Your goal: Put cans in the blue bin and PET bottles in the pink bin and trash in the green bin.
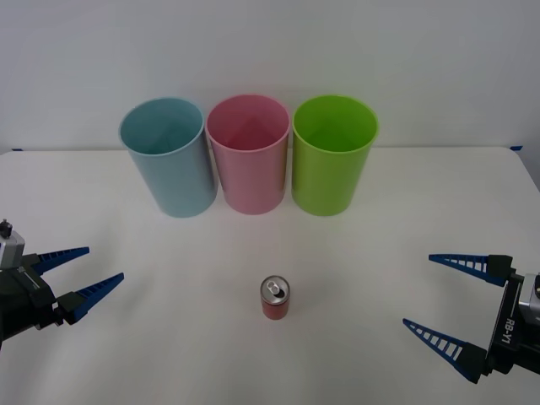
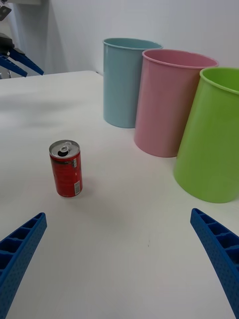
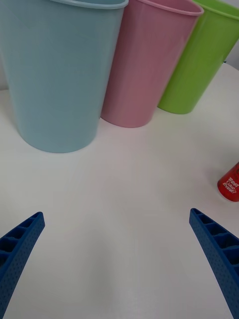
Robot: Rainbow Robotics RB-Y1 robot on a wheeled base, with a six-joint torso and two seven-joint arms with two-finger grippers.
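My small red metal can (image 1: 275,298) stands upright on the white surface (image 1: 169,337), between my wide-open, empty left claw (image 1: 83,274) and right claw (image 1: 447,297). It looks light and slippery; I'd squeeze its round sides gently.

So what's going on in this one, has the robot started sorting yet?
Not yet. A single red can stands upright on the white table, untouched, in front of a row of three bins: the blue bin, the pink bin and the green bin. The left hand and the right hand are both open and empty, low at either side of the table, well apart from the can. As far as the front view shows, the bins hold nothing.
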